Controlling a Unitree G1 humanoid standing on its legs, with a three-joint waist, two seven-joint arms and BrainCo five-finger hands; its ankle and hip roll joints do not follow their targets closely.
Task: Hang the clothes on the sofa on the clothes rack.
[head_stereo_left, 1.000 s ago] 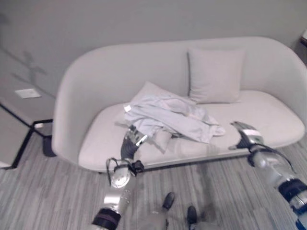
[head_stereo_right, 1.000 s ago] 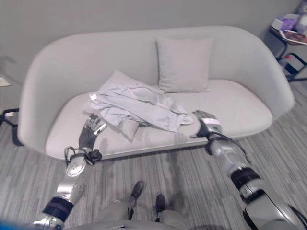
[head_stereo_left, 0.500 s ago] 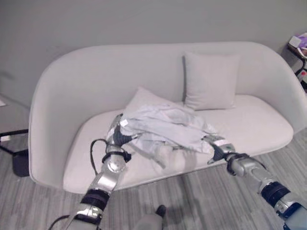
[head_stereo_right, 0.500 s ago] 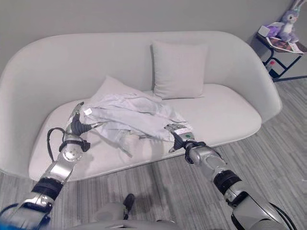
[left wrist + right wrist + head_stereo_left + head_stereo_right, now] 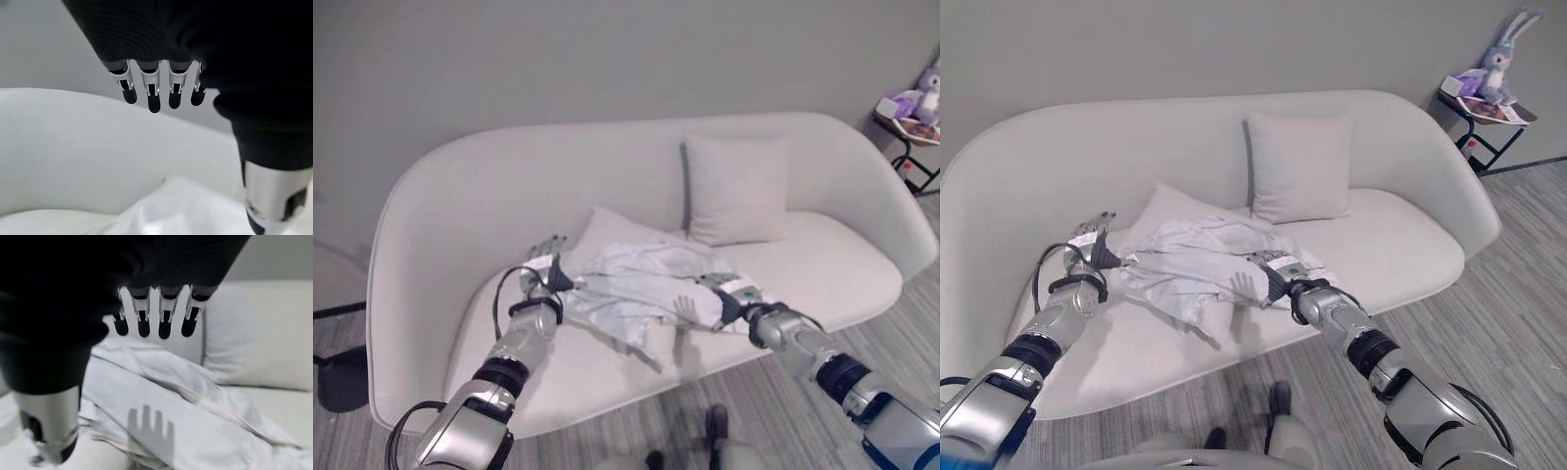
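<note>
A crumpled pale grey garment [image 5: 641,289] lies on the seat of a white sofa [image 5: 822,264], partly on a flat cushion [image 5: 605,227]. My left hand [image 5: 548,274] is at the garment's left edge, fingers straight and open; its fingers [image 5: 154,95] point over the cloth [image 5: 186,210] toward the sofa back. At the garment's right edge, my right hand [image 5: 729,302] hovers low. Its fingers [image 5: 143,323] are straight and open above the folds [image 5: 195,416], casting a hand shadow on them. Neither hand holds cloth.
A square cushion [image 5: 736,188] leans on the sofa back, right of the garment. A small black side table [image 5: 1484,103] with a plush rabbit [image 5: 1496,69] stands beyond the sofa's right end. Striped grey floor [image 5: 1489,294] runs in front.
The camera has shifted and come closer. My left hand moved from the seat's front to the garment's left edge. My right hand moved left along the seat to its right edge.
</note>
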